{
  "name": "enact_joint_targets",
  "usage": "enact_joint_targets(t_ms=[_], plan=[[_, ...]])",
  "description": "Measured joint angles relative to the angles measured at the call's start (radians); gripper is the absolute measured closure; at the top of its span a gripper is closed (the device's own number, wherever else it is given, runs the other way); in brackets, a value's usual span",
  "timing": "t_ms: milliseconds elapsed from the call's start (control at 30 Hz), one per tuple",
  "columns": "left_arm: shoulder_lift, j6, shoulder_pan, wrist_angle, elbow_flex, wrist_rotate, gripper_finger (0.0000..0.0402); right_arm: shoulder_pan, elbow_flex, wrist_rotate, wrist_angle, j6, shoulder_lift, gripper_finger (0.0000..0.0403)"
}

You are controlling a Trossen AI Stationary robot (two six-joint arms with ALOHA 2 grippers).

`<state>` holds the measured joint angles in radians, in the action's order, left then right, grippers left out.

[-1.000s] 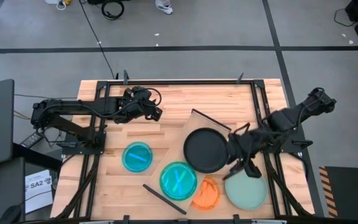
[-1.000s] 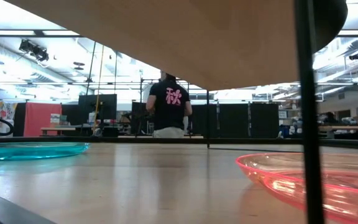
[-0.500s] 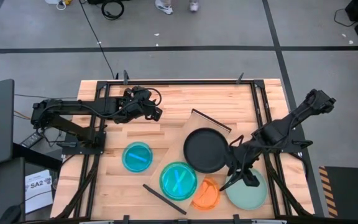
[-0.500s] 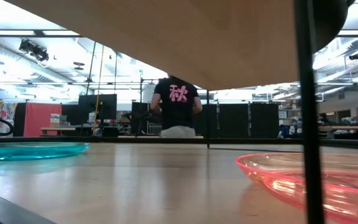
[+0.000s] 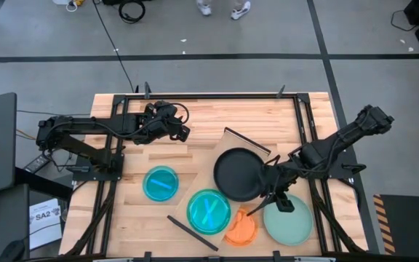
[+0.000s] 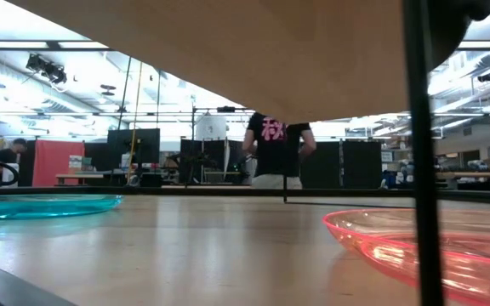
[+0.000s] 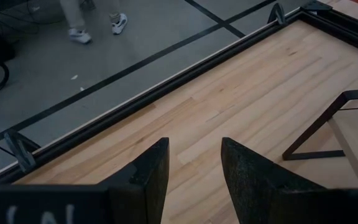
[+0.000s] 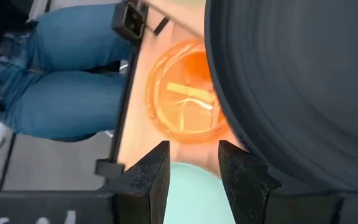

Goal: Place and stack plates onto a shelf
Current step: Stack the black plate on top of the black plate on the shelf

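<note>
Near edge of my table, high view: orange plate (image 5: pixel 241 228) at 6 o'clock, mint-green plate (image 5: pixel 291 223) just beside it twd 4, two teal plates (image 5: pixel 208 211) (image 5: pixel 160 183) twd 7–8. Mid-table: black plate (image 5: pixel 238 175) lies on the tilted shelf (image 5: pixel 247 142), w/ my right gripper (image 5: pixel 270 198) at its 4 o'clock rim, jaws apart on nothing, over the gap betw. black, orange and mint plates. Far side, 11 o'clock: left gripper (image 5: pixel 182 133) waits over bare table (image 5: pixel 217 113), jaws apart, empty.
</note>
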<state>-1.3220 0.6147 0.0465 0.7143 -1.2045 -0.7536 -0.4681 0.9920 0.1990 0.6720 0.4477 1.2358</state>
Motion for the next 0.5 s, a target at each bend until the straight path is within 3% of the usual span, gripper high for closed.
enact_joint_targets(t_ms=[267, 500], plan=[[0.000, 0.000, 0.000, 0.000, 0.000, 0.000, 0.0249, 0.053, 0.000, -0.031, -0.001, -0.058, 0.000, 0.0260], [0.000, 0.000, 0.000, 0.000, 0.000, 0.000, 0.0249, 0.080, 0.000, -0.017, -0.001, -0.016, 0.000, 0.0260]])
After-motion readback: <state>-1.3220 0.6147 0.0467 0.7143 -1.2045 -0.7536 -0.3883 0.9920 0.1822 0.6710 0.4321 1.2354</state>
